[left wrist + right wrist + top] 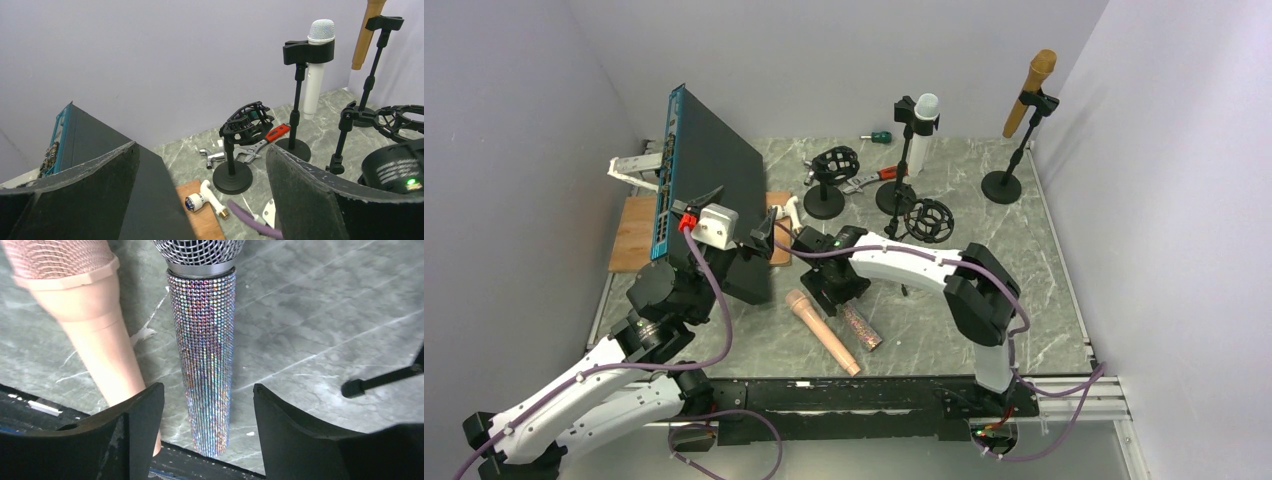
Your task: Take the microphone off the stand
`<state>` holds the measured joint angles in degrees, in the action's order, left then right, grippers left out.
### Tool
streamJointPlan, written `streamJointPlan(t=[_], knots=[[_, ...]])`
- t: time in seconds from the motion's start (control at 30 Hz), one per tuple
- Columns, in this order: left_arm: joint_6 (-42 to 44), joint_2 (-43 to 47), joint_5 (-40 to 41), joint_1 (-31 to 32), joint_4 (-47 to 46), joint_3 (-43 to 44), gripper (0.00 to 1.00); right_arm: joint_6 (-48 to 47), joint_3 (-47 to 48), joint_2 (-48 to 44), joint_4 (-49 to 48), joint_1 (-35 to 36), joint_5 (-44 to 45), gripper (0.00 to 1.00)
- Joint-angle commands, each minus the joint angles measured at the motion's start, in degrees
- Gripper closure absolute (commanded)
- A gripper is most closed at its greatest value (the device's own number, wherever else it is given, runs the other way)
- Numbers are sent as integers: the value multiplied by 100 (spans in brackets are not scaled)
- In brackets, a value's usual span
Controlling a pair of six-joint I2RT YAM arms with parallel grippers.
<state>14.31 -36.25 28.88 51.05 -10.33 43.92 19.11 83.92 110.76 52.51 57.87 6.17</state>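
Two mics lie flat near the near edge of the surface, and the sparkly mic (202, 340) is the one I care about. It's off any stand, sitting right under my right tool (205, 392). Its body runs down the gap between the two fingers, with the mesh head at the far end and the tail pointing at the near edge. The tool isn't gripping anything: the jaws are apart and there's a sliver of surface showing on each side of the mic. The pink mic (95, 325) lies just beside it on one side, close to that finger. I reckon the way out is straight up, since any sideways drift would nudge one mic or the other. My left tool (202, 150) is spread wide and empty, well off toward the left edge, so it's no help here.
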Motion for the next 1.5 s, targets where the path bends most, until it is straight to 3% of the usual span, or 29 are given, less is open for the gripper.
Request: streamJointPlan(t=[0.0,0.27,0.53,0.7,0.8,0.93,1.07,1.2,1.47], knots=[[51,-3,57,21,-242,-15,1,71,414,-553,372,23,389,30],[33,-37,51,28,-251,-26,1,198,636,-1568,258,23,475,25],[0,-110,-23,30,-263,-50,1,233,-442,-3761,-1623,96,776,22],[-31,-264,-230,41,-294,-89,1,421,-909,-4862,-2107,92,889,18],[-88,-399,-623,70,-343,-127,1,851,-1111,-5444,-1970,89,1309,15],[-329,-663,-1160,137,-272,-67,1,1744,-1302,-5932,-1180,83,2624,14],[-371,-1000,-1852,246,-145,6,1,2231,-1409,-6153,-474,50,3357,13],[-261,-1437,-2320,423,-205,-34,1,2217,-1454,-6329,-277,33,3668,13],[-933,-2759,-1935,582,234,647,1,1555,-845,-5828,203,-468,3699,8]])
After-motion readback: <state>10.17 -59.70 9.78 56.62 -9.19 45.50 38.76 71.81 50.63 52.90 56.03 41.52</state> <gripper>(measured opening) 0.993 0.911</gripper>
